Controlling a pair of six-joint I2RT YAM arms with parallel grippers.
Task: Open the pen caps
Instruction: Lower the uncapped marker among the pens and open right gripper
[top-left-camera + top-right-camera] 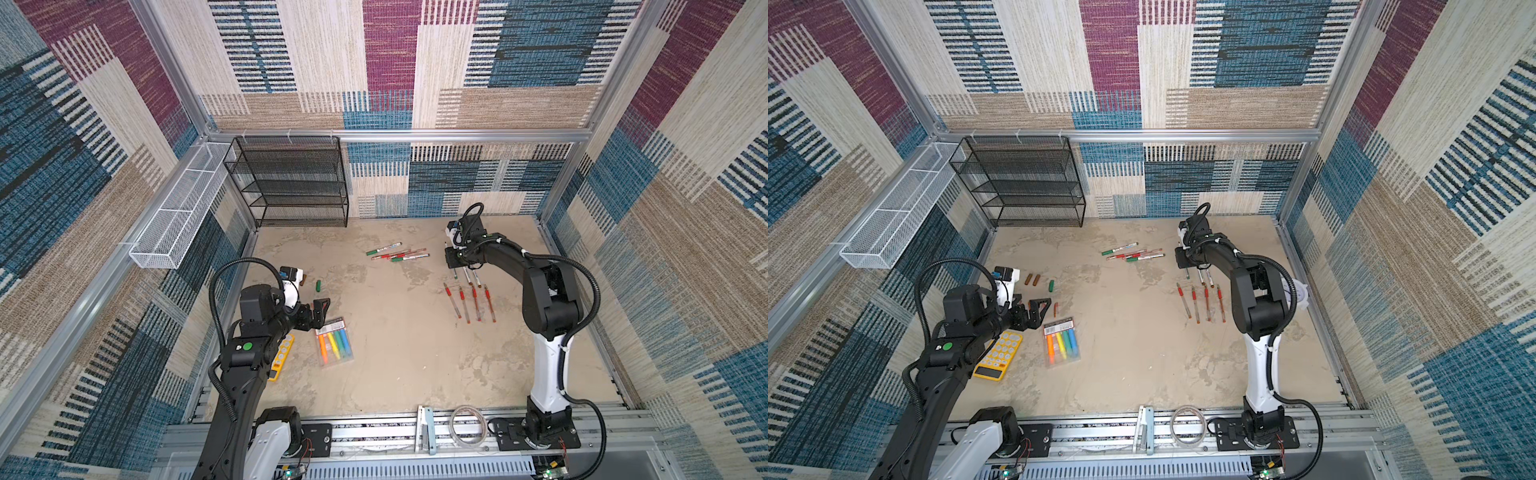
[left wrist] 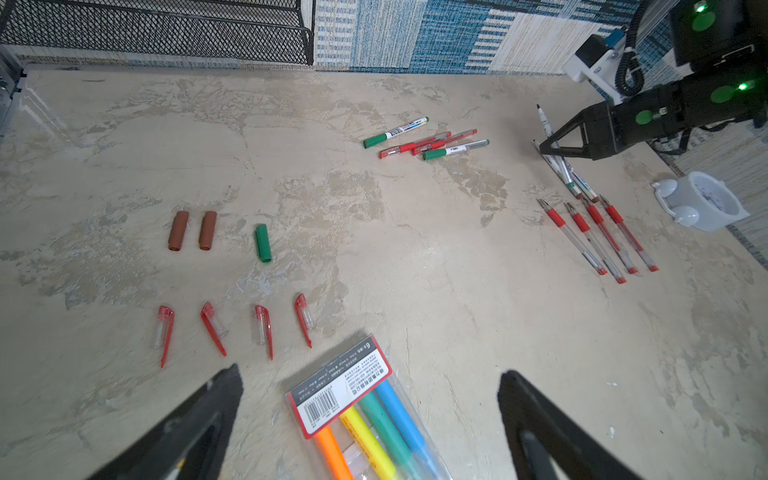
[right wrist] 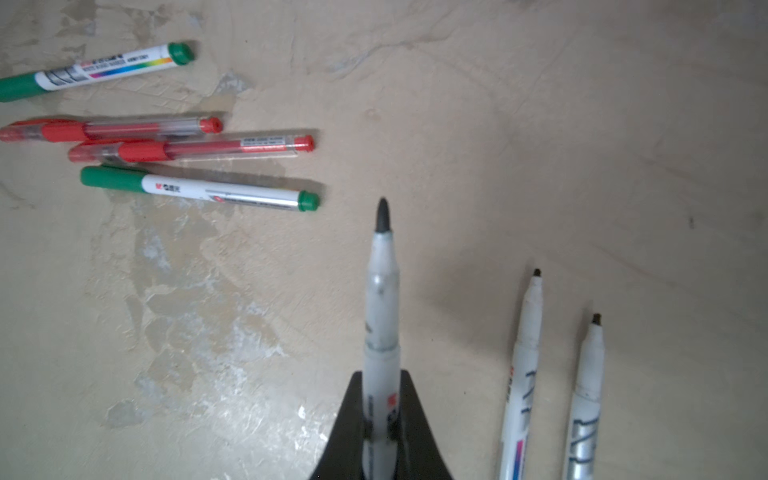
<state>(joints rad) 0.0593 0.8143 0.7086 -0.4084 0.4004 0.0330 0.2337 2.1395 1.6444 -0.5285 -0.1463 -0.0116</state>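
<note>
Now, right gripper (image 3: 381, 376): pinching an uncapped marker (image 3: 381, 291).
Left gripper (image 2: 369, 372): hovering spread wide over the highlighter pack (image 2: 340, 395).
Pen caps (image 2: 262, 243): lying beyond that pack, clear of both grippers.

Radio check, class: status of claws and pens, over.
Left claw open, empty. Right claw shut on uncapped white-barrelled plastic marker. Four slim green- and red-capped pens unopened. Nothing blocking.

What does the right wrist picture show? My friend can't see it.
The black right gripper is shut on an uncapped white-barrelled marker with a dark tip. Two more uncapped white markers lie beside it on the beige table, and two green-capped markers and two clear red pens lie farther off.
</note>
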